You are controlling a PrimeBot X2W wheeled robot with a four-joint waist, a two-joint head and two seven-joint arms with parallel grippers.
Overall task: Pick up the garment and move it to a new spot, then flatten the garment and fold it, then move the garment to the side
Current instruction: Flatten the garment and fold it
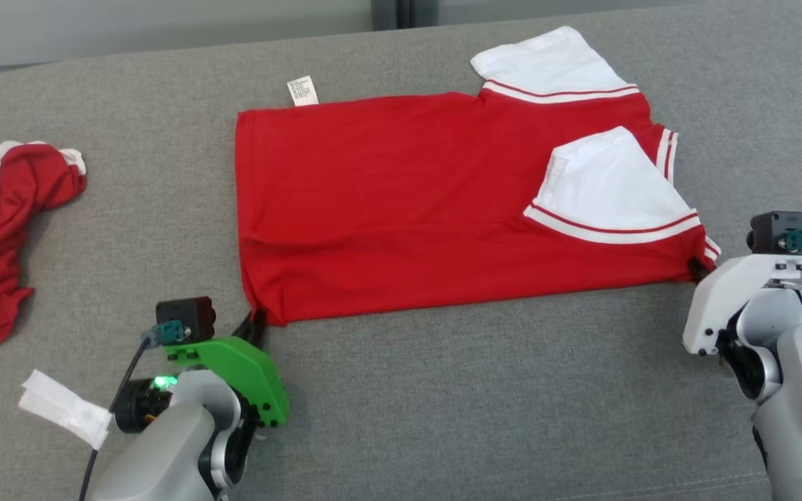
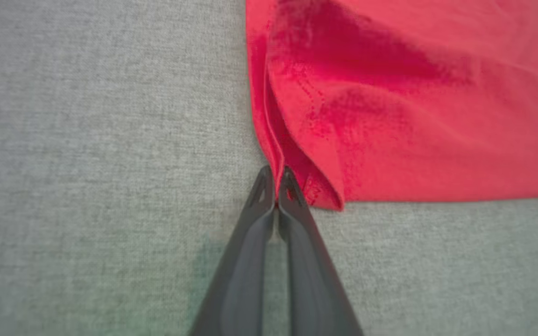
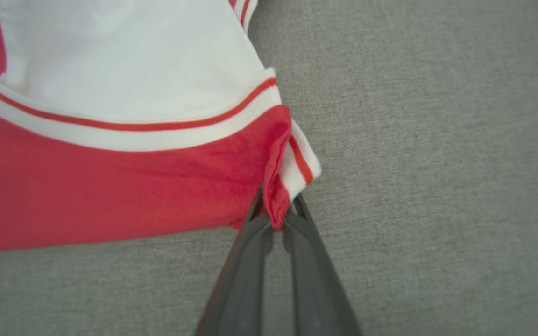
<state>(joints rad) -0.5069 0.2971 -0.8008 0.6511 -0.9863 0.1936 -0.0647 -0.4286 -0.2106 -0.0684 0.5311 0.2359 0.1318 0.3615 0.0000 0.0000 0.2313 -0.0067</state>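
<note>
Left end effector [image 2: 276, 186] clenched on garment [image 1: 401, 209] hem corner, right end effector [image 3: 278, 210] clenched on striped-trim corner. Garment lies flat, spread ahead of both tips. I'd lift both together, level, edge taut, then carry fold forward.

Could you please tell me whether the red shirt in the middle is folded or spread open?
Partly folded: the red shirt lies flat with one white sleeve turned in over its body.

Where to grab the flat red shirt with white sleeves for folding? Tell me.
Take the red shirt with white sleeves by its two near corners, from the near edge: it lies flat, and left hand and right hand are shut there.
</note>
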